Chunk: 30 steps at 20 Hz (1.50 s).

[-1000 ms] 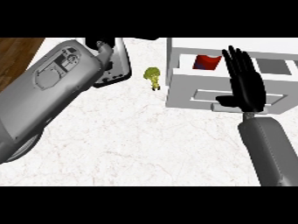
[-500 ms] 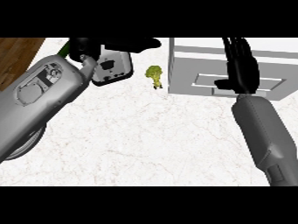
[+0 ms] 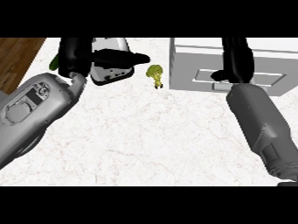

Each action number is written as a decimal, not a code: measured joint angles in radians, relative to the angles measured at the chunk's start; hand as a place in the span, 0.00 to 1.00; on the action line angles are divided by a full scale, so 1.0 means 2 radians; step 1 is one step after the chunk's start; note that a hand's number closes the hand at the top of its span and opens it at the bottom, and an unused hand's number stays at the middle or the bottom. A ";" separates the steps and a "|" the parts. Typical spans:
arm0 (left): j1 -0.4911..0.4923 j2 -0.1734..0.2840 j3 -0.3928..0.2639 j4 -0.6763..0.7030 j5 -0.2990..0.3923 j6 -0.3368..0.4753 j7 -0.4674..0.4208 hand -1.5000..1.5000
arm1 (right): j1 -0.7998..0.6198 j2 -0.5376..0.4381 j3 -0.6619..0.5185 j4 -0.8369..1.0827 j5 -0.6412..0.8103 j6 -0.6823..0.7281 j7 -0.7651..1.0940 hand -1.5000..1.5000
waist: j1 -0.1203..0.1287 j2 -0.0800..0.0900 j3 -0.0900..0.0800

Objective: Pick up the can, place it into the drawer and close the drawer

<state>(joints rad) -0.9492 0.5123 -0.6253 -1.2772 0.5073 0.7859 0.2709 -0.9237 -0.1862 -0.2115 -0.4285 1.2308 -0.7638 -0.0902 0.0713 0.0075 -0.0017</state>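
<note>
Drawer (image 3: 241,72) — now shut, can hidden

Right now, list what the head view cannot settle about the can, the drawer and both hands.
- Can: not visible; nothing shows inside the shut drawer.
- Right hand: fingertips cut off by the view's upper edge.
- Left hand: its upper part is cut off by that edge.
</note>
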 measured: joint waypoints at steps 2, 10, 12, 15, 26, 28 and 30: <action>0.007 0.005 0.003 -0.007 -0.002 -0.003 0.000 0.00 | -0.020 -0.005 -0.002 0.019 0.002 0.004 0.000 0.00 | 0.001 0.002 0.000; 0.045 0.013 0.011 -0.033 -0.012 -0.008 -0.010 0.00 | -0.071 -0.018 -0.013 0.080 0.005 0.016 -0.007 0.00 | 0.002 0.008 0.001; 0.051 0.010 0.012 -0.033 -0.015 -0.009 -0.015 0.00 | -0.080 -0.019 -0.016 0.090 0.003 0.024 -0.015 0.00 | 0.000 0.010 0.001; 0.062 0.014 0.013 -0.045 -0.017 -0.012 -0.016 0.00 | -0.085 -0.021 -0.031 0.094 -0.013 0.030 -0.039 0.00 | 0.001 0.010 0.002; 0.097 0.021 0.022 -0.066 -0.021 -0.015 -0.024 0.00 | -0.101 0.000 -0.129 0.077 -0.132 0.084 -0.161 0.00 | -0.006 0.011 0.004; 0.105 0.023 0.024 -0.067 -0.023 -0.017 -0.029 0.00 | -0.107 0.008 -0.150 0.074 -0.159 0.100 -0.174 0.00 | -0.009 0.010 0.005; 0.112 0.020 0.024 -0.066 -0.026 -0.014 -0.033 0.00 | -0.114 0.015 -0.174 0.072 -0.188 0.120 -0.183 0.00 | -0.011 0.010 0.005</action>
<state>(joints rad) -0.7242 0.5528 -0.5767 -1.4097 0.4558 0.7577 0.2044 -1.1514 -0.1564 -0.5588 -0.2855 0.8540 -0.5232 -0.4571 0.0488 0.0269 0.0079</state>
